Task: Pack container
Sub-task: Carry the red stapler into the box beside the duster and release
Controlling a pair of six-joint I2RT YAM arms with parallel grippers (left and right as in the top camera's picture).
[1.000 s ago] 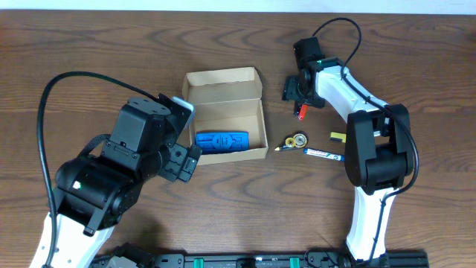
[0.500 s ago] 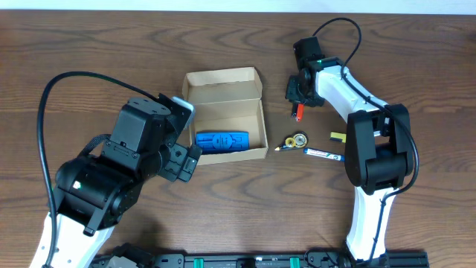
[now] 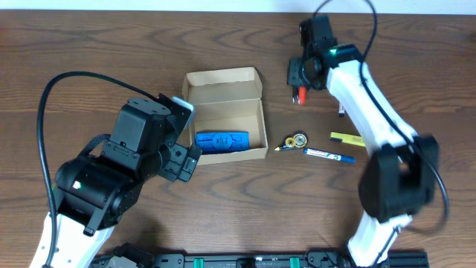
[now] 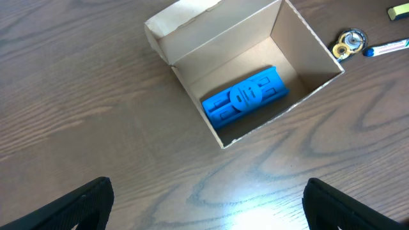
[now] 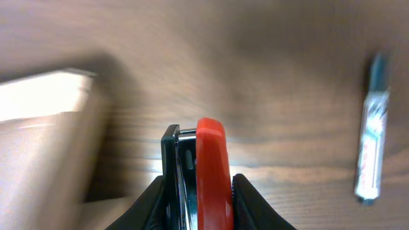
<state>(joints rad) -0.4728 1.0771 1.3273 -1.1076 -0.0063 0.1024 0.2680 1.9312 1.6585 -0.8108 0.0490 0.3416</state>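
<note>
The container (image 3: pixel 225 95), a tan cardboard box with its flap lid up, sits left of centre and holds a blue rectangular block (image 3: pixel 222 141). The left wrist view looks down on the container (image 4: pixel 300 45) and the blue block (image 4: pixel 246 99). My left gripper (image 4: pixel 208 204) hangs open over bare wood in front of it, at the box's left side (image 3: pixel 184 152) from overhead. My right gripper (image 5: pixel 198 191) is shut on a slim red-and-black object (image 5: pixel 211 166). From overhead that gripper (image 3: pixel 300 88) is right of the box, the red tip (image 3: pixel 300 97) poking out below it.
On the table right of the box lie a small gold-and-black round piece (image 3: pixel 297 140), a blue-and-white pen (image 3: pixel 322 154), a yellow marker (image 3: pixel 347 138) and a dark pen (image 3: pixel 341 109). A pale marker (image 5: pixel 370 128) lies to the right in the right wrist view.
My right gripper has closed on the red-and-black object and the arm has risen and shifted toward the table's far edge with it. The left arm has not moved.
</note>
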